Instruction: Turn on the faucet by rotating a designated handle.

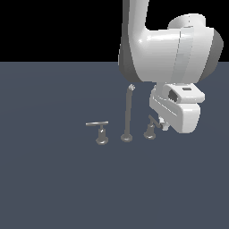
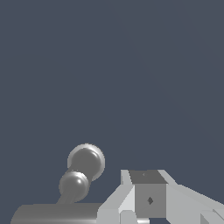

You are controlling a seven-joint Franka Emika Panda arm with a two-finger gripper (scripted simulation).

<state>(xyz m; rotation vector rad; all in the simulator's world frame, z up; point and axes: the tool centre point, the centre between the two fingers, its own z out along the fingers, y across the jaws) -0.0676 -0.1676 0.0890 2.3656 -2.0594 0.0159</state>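
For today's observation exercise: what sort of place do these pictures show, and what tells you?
Most likely a computer-simulated test scene, not a real room: a plain dark floor under a black void, a lone faucet with two handles, and a white robot arm beside it.

One tall spout [image 1: 127,117], two lever handles [image 1: 99,130] [image 1: 152,127], one robot arm [image 1: 165,49]

The small grey faucet [image 1: 127,117] stands upright, its tall thin spout between two lever handles, the shorter-barred handle [image 1: 151,128] at the exterior view's right, bar angled.
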